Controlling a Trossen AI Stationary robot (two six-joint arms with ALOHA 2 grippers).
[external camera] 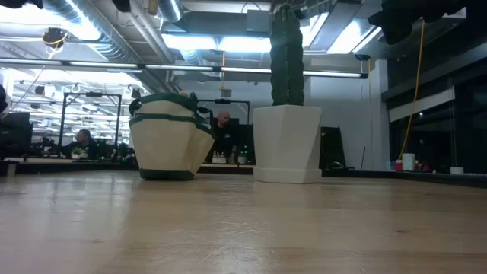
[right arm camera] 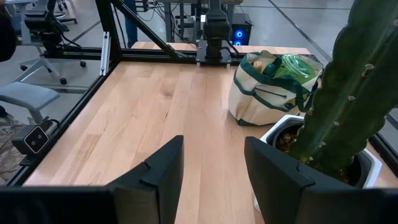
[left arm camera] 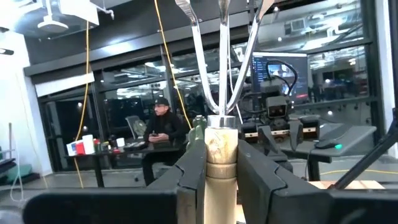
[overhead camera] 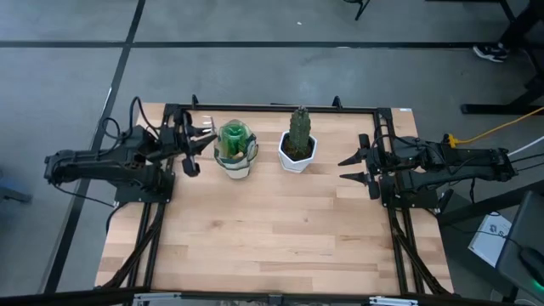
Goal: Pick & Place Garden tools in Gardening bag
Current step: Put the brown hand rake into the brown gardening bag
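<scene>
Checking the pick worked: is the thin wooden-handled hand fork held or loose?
Held. The left gripper is shut on the hand fork's wooden handle, with its metal tines pointing away.

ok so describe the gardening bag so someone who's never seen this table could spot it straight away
On the wooden table, look along the far edge, where two containers stand side by side between the arms. The gardening bag is the one nearer the left gripper: soft beige canvas with dark green trim, unlike the rigid white cactus pot.
</scene>
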